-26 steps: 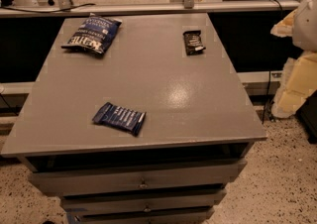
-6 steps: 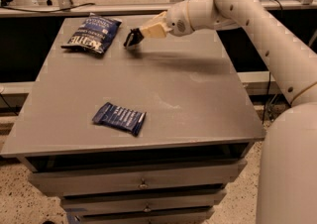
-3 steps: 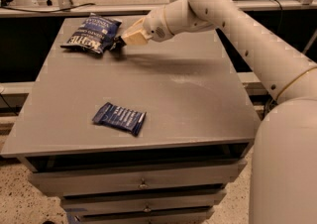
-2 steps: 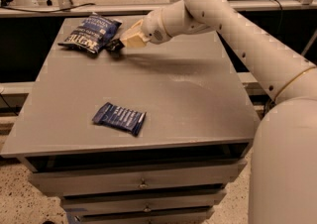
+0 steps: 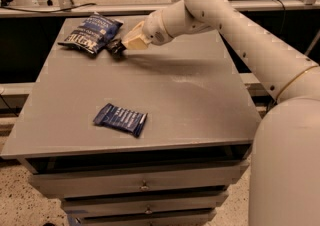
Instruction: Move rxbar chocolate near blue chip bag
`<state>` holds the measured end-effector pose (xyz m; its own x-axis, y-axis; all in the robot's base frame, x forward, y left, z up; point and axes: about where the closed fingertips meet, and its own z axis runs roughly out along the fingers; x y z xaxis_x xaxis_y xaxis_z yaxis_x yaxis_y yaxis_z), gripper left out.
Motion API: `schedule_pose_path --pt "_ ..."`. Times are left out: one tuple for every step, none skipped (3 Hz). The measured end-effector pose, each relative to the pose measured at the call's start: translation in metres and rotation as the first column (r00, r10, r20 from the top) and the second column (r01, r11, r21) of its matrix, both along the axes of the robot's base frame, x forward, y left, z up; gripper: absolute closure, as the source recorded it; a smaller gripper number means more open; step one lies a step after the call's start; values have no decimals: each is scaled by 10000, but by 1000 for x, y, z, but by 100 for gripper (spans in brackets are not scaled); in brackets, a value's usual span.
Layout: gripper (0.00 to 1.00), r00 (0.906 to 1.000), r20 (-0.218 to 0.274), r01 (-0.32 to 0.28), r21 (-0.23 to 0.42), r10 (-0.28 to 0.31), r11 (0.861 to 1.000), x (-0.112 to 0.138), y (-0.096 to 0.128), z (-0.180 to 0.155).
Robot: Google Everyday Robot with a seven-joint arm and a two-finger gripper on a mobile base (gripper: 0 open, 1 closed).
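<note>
The blue chip bag (image 5: 90, 33) lies at the table's back left, dark navy with white lettering. The rxbar chocolate (image 5: 115, 47), a small dark wrapper, sits right beside the bag's right edge, low at the table surface. My gripper (image 5: 121, 46) reaches in from the right at the end of the white arm (image 5: 210, 7) and is opening to let go of the bar. The cream-coloured fingers (image 5: 134, 40) cover part of the bar.
A small flat blue bar wrapper (image 5: 120, 119) lies toward the front of the grey table (image 5: 190, 100). Drawers sit below the table's front edge. The arm's large white body (image 5: 287, 165) fills the right side. A counter runs behind the table.
The gripper has carried the dark bar left across the back of the table, from near the right edge to right beside the chip bag, and lowered it. The other wrappers have not moved.
</note>
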<state>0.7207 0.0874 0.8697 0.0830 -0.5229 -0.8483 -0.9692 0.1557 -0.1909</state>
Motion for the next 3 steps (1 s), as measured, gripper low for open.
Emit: schedule_pose_path --pt "38 9999 -15 -100 -246 100 9996 -3 0 2" --pt "13 9996 -108 -284 -509 278 9983 -9 -1 7" --pt "0 9991 -287 -342 -828 320 9960 -19 -15 11"
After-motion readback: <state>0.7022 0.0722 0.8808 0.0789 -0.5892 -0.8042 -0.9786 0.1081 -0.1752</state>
